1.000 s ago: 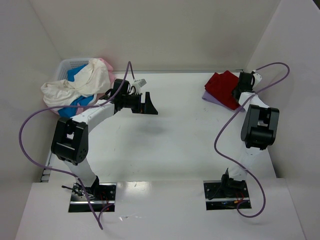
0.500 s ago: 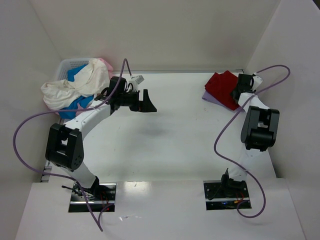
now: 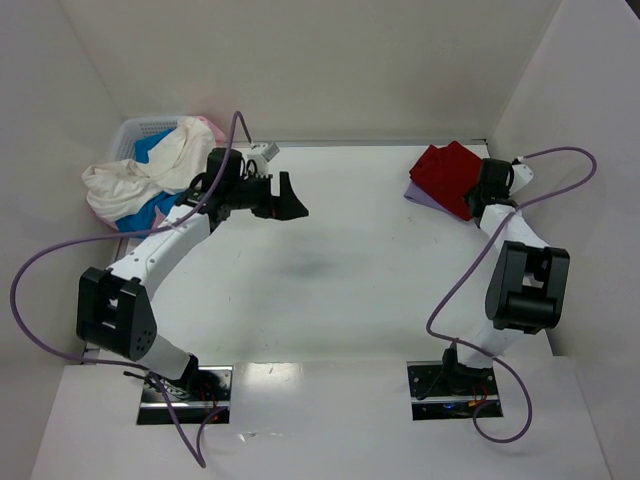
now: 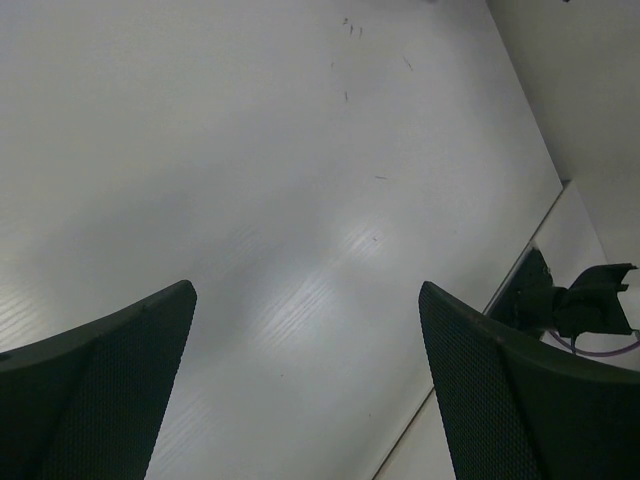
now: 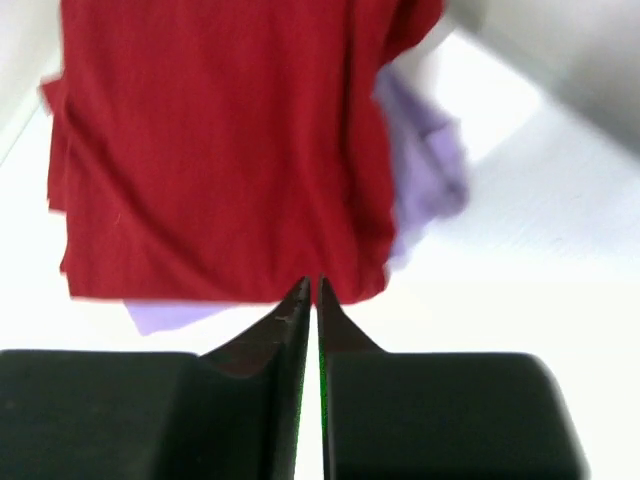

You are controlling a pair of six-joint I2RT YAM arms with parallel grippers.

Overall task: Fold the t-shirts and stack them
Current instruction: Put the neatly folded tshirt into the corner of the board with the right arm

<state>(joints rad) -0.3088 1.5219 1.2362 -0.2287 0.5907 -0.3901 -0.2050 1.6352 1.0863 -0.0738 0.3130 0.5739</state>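
- Seen from overhead, a folded dark red t-shirt [image 3: 445,170] lay at the 2 o'clock corner of the white table [image 3: 350,270]. It sat on a pale lavender t-shirt [image 3: 418,194], whose edge showed at the stack's 8 o'clock side.
- The right gripper [image 3: 474,196] sat at the stack's 4 o'clock edge, and its fingers were too small in that view to judge.
- The right wrist camera showed them clearly: two black fingers [image 5: 285,330] pressed together with only a hairline slit between them. Their tips were at the near hem of the dark red t-shirt [image 5: 220,150]. Whether any cloth was caught between them could not be told. Lavender cloth [image 5: 425,170] showed past the red at 3 o'clock.
- The left gripper [image 3: 290,197] hung over the table toward 11 o'clock, near the basket.
- Its wrist camera showed both dark fingers [image 4: 100,390] spread wide with nothing between them and bare tabletop below. A few small dark scuffs [image 4: 345,25] marked the tabletop at 12 o'clock, and a black base mount [image 4: 570,305] with a purple cable sat at 4 o'clock.
- Only the overhead view took in the white lattice basket [image 3: 140,128] at 10 o'clock. A cream-white t-shirt [image 3: 130,185] was draped unfolded over its rim, with a bright blue t-shirt [image 3: 152,148] beneath and a pink t-shirt [image 3: 212,127] at the basket's 3 o'clock edge.
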